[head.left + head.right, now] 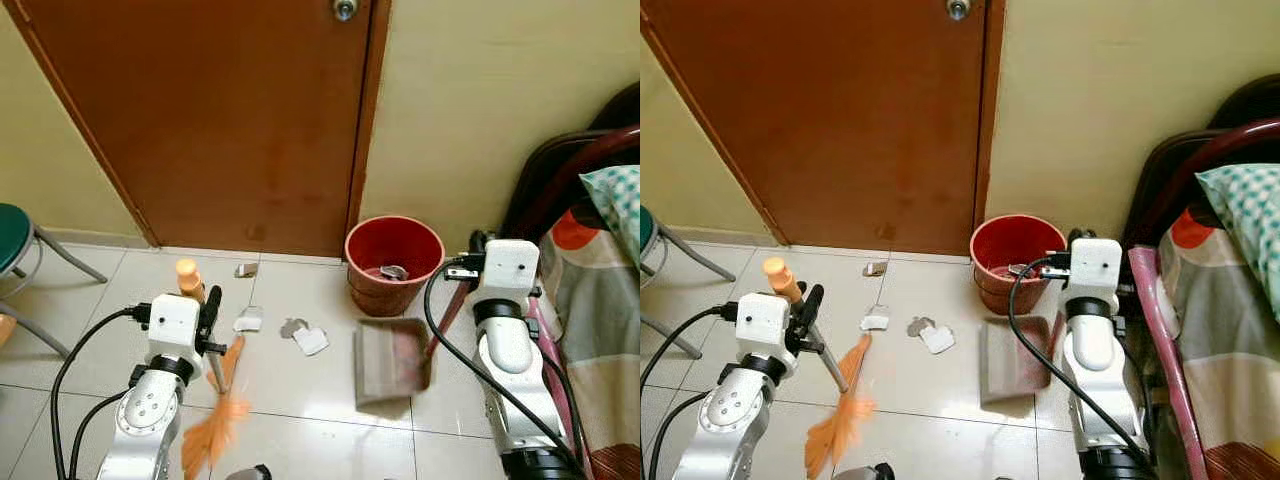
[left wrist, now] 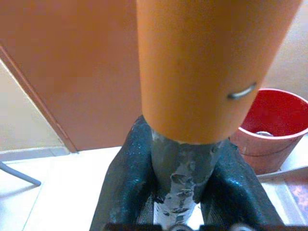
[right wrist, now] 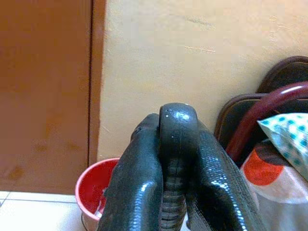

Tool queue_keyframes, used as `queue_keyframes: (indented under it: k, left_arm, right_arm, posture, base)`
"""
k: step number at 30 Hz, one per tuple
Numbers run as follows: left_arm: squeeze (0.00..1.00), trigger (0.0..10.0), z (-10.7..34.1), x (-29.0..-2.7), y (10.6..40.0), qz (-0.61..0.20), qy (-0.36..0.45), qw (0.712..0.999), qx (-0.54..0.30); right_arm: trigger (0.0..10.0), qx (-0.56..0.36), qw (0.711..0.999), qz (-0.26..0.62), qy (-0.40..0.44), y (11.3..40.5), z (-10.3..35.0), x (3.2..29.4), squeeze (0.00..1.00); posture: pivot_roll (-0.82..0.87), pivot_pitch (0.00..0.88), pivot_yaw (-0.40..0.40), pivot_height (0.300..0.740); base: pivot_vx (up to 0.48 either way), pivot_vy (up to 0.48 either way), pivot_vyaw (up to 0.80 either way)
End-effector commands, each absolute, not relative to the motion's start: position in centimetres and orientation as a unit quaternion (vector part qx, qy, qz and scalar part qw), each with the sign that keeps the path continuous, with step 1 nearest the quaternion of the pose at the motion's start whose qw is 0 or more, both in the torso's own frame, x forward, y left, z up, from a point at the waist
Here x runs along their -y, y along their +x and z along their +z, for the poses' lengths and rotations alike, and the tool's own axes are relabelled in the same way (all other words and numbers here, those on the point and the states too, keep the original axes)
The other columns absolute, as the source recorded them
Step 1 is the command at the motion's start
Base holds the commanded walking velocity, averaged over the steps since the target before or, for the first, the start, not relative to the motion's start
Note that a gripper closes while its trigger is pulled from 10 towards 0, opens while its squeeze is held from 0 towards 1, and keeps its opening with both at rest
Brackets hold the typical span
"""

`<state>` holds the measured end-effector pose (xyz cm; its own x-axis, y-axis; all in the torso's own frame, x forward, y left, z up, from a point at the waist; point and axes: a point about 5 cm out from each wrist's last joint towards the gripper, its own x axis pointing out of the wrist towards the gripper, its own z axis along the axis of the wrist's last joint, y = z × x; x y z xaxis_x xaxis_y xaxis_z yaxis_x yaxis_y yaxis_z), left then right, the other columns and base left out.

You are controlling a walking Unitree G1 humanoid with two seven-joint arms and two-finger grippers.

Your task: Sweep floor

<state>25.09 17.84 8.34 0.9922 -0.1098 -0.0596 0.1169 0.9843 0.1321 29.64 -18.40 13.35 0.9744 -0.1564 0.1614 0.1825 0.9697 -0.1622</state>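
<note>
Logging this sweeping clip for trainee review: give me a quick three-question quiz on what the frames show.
1. True or false: the left gripper is shut on the broom.
2. What does the right gripper hold? A) dustpan handle B) bucket rim C) nothing
3. Which container stands by the door?

Key: 1 true. 2 A: the dustpan hangs above the floor near the paper scraps. 3 the red bucket.
</note>
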Motion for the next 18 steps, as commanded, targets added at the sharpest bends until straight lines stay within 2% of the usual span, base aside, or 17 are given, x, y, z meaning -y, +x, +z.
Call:
queue_keyframes:
  k: [1, 9, 18]
  left_arm:
    - [0.0, 10.0, 8.1, -17.7, 24.8, -0.062, 0.062, 0.996, -0.035]
    - [0.0, 10.0, 8.2, -17.9, 24.9, -0.06, 0.064, 0.996, -0.035]
    - [0.0, 10.0, 8.1, -17.8, 24.9, -0.059, 0.062, 0.996, -0.037]
  right_arm:
    - [10.0, 0.047, 0.991, -0.085, -0.092, 29.6, 12.5, 18.4, 0.0]
    - [10.0, -0.078, 0.992, -0.074, -0.07, 28.3, 9.0, 18.2, 0.0]
    - [10.0, -0.171, 0.981, -0.074, -0.052, 26.4, 7.6, 19.2, 0.0]
  posture:
    - [0.07, 0.127, 0.028, 0.74]
    - [0.06, 0.137, 0.031, 0.74]
    - [0.06, 0.145, 0.027, 0.74]
  base:
    - [0.0, 0.0, 0.0]
    - [0.0, 0.0, 0.0]
    - [0.0, 0.0, 0.0]
